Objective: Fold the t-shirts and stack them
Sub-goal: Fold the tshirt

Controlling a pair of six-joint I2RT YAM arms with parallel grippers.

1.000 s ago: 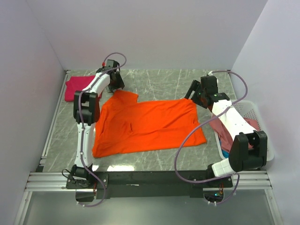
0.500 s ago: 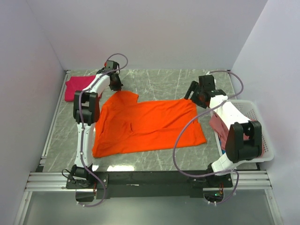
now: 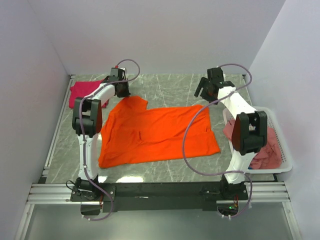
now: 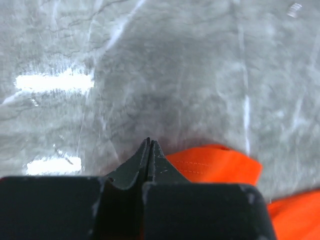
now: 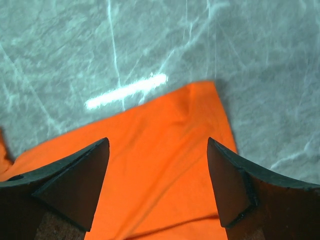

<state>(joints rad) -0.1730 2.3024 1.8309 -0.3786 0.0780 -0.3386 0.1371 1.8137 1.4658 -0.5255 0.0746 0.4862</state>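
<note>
Orange t-shirt (image 3: 160,132) — soft matt cloth; table (image 3: 170,90) — smooth marbled grey (glossy glare streaks); basket (image 3: 278,126) of white plastic lattice.

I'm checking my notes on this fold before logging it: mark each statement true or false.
1. The orange t-shirt lies spread flat on the table. True.
2. The right gripper is clamped on the orange t-shirt. False: its jaws stand open over the shirt's far right corner.
3. The left gripper is shut at the shirt's far left corner. True.
4. The magenta t-shirt lies in the basket. False: it lies on the table at the far left; the basket holds a dusty pink shirt.
</note>
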